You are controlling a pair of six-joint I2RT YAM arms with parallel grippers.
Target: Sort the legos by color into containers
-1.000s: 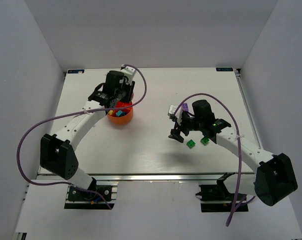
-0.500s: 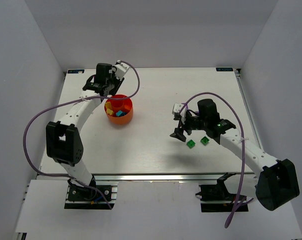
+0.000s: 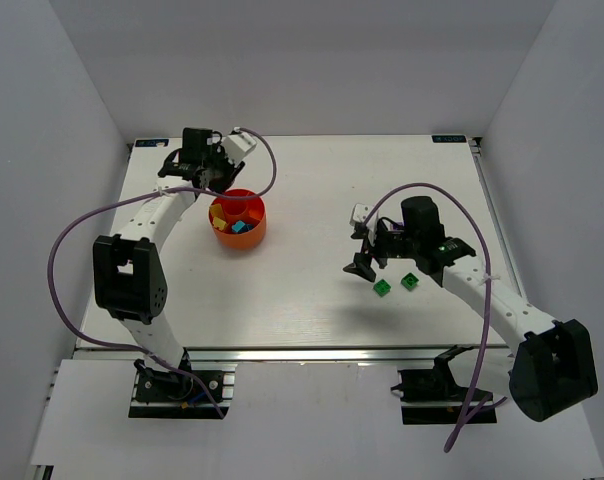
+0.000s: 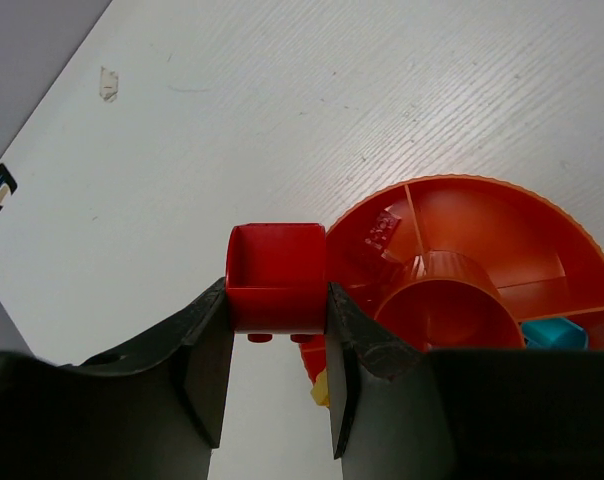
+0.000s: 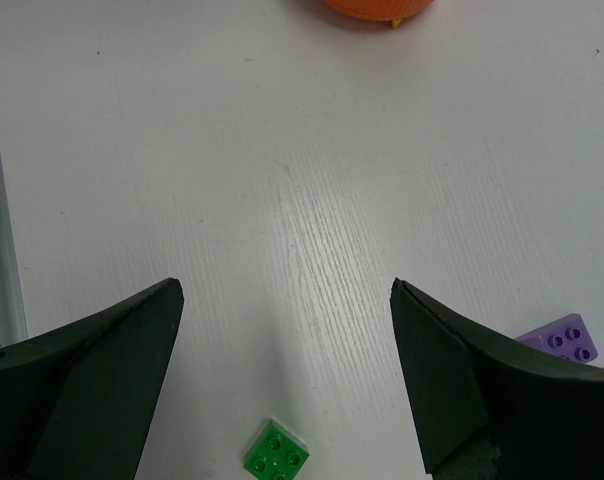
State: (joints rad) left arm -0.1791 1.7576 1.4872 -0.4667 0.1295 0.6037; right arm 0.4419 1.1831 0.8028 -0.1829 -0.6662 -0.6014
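Your left jaws pinched a red brick beside the dish rim, your right jaws stood wide, empty, above the tabletop.

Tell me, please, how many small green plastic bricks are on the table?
2: one green brick beside the right arm, the second just right of it; the arm may hide others.

Your left gripper is pinching a red lego right between its fingertips, arm stretched far forward. Your right gripper points more level than down, jaws spread wide.
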